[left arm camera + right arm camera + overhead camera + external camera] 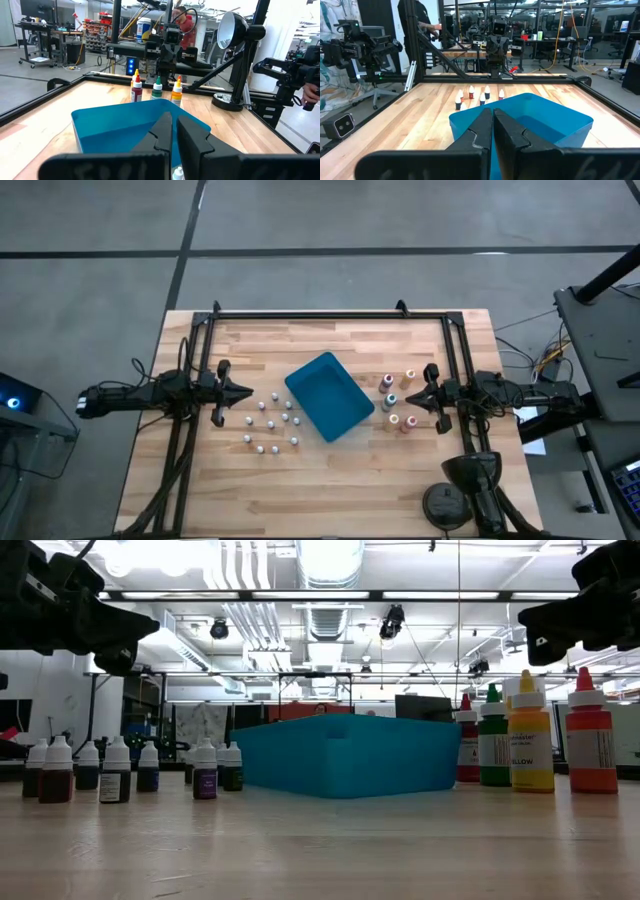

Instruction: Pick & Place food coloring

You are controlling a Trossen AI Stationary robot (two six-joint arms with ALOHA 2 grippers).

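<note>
Hovering above the table w/ nothing held, the left gripper (pixel 243 392) has its fingers pressed together, and the right gripper (pixel 409 398) on the opposite side is clenched the same way, also holding nothing. Seen from above w/ the blue tray (pixel 329 395) as clock centre, the small white-topped bottles (pixel 271 423) stand loosely spread at about 8 o'clock, just beyond the left fingertips, and the taller coloured-top bottles (pixel 395 400) stand in a tight group at 3 o'clock, directly in front of the right fingertips. I think the main risk is a descent w/ jaws not opened first: closed tips would push a bottle over, and one fall can take its neighbours, esp. in the coloured group, where bottles are near each other. A 2nd risk is that these narrow, light bottles can tip or slip if pinched too high on the cap. Where the bottles should go is not shown; the tray is only my guess. In the low view the bottles overlap, so an exact count is hard, and the labels are mostly unreadable. The tray hides some bottles in both wrist views.
</note>
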